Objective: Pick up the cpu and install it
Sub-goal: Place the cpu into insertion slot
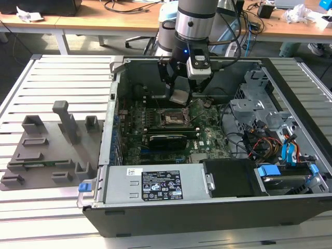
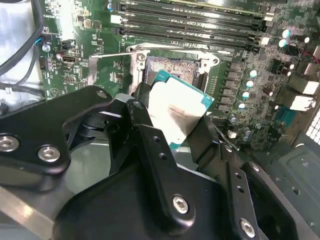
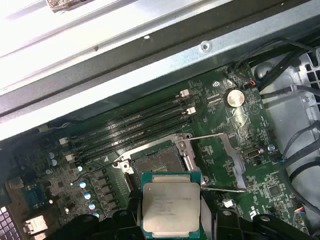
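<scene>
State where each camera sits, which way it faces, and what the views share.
Exterior view: off the arm, raised, looking down into the open computer case; arm and end effector show, gripping the cpu.
Second wrist view: on the wrist, looking along the fingers at the socket.
First wrist view: on the wrist, facing that socket from another angle; fingers show.
Shared: all three show the cpu.

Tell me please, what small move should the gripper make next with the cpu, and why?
Probably shift the cpu sideways until it is centred over the open socket. The gripper is shut on its edges, and in the first wrist view the chip covers just one side of the socket, so it seems not yet aligned.
</scene>
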You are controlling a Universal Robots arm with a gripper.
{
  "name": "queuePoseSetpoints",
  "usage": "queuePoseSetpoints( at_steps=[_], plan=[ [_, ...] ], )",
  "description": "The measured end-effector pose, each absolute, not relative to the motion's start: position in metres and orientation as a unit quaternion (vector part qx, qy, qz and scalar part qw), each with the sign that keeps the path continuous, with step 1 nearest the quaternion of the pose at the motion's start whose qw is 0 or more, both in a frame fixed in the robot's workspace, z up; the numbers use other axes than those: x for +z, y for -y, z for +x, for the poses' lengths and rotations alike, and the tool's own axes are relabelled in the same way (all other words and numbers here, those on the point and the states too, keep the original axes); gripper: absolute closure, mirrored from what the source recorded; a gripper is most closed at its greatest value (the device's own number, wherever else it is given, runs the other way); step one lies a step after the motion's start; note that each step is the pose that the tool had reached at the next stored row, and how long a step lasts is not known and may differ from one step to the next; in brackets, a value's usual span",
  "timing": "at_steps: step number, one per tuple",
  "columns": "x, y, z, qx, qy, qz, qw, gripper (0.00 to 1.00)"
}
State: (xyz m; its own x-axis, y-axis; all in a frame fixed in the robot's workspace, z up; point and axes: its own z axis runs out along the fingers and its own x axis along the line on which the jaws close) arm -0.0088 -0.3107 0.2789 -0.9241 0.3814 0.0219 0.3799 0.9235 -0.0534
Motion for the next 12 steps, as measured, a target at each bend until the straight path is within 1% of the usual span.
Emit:
queuePoseSetpoints(
  at_steps=[12],
  plan=[
    [0.2789, 0.3107, -0.0088, 0.024, 0.961, -0.275, 0.018, 0.45]
  ],
)
